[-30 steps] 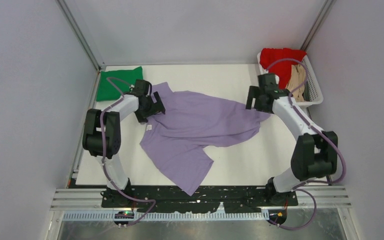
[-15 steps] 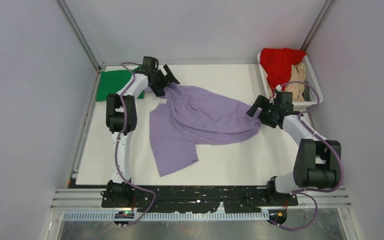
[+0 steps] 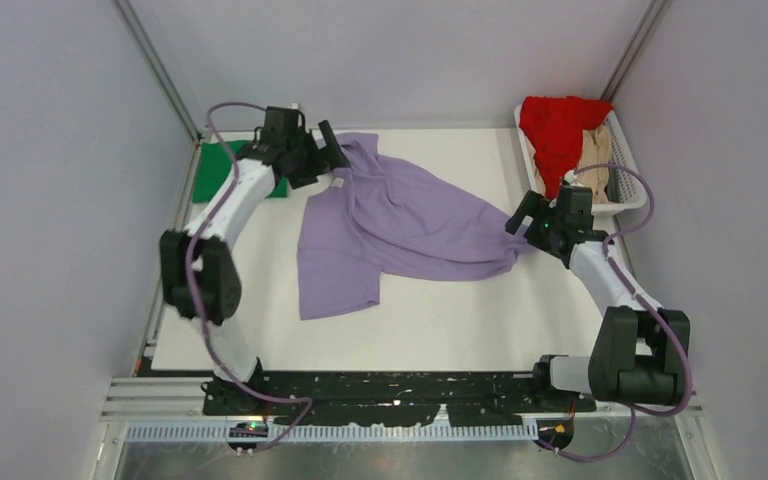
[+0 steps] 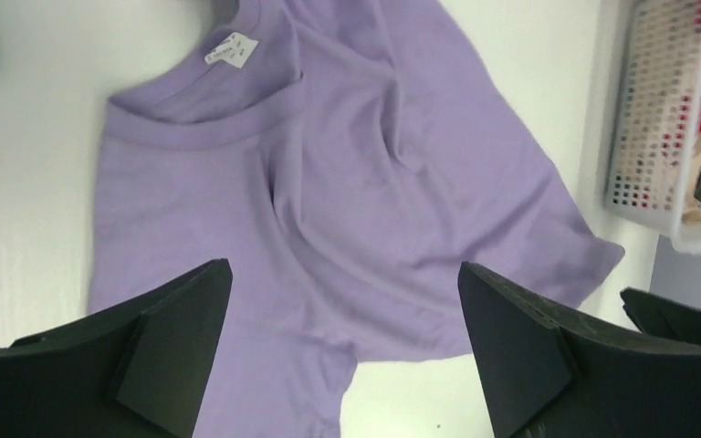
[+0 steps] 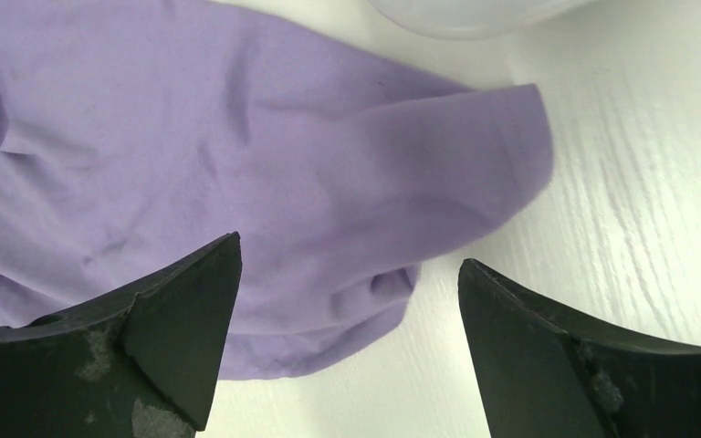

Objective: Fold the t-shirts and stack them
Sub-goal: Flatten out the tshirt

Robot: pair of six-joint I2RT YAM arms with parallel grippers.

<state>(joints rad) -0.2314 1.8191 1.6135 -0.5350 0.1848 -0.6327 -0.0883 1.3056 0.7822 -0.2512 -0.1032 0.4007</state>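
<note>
A light purple soft cloth t-shirt [image 3: 400, 225] is lying crumpled and spread out in the middle of the flat white table [image 3: 460, 320]. Its neck hole is pointing toward the far left, and a small white label [image 4: 231, 50] is showing just inside the collar. One part of the shirt is reaching toward the near edge of the table, and another part is stretching off to the right. The left gripper [image 3: 328, 152] is hanging over the collar end of the purple t-shirt. In the left wrist view its two black fingers [image 4: 173, 338] are standing wide apart and nothing is sitting between them. The right gripper [image 3: 520, 222] is hovering at the right-hand tip of the purple t-shirt. In the right wrist view its fingers [image 5: 183, 328] are spread wide too, with nothing pinched. The rounded edge of the cloth is lying under the gap, but I cannot tell if the fingers are touching it. A bright green cloth t-shirt [image 3: 215, 165] is sitting at the far left corner, partly hiding behind the left arm [image 3: 230, 200]. A white slatted plastic basket [image 3: 632, 190] is standing at the far right. It is holding a red cloth t-shirt [image 3: 555, 125], which is hanging over its rim, and a tan cloth t-shirt [image 3: 597, 170] beside it.
</note>
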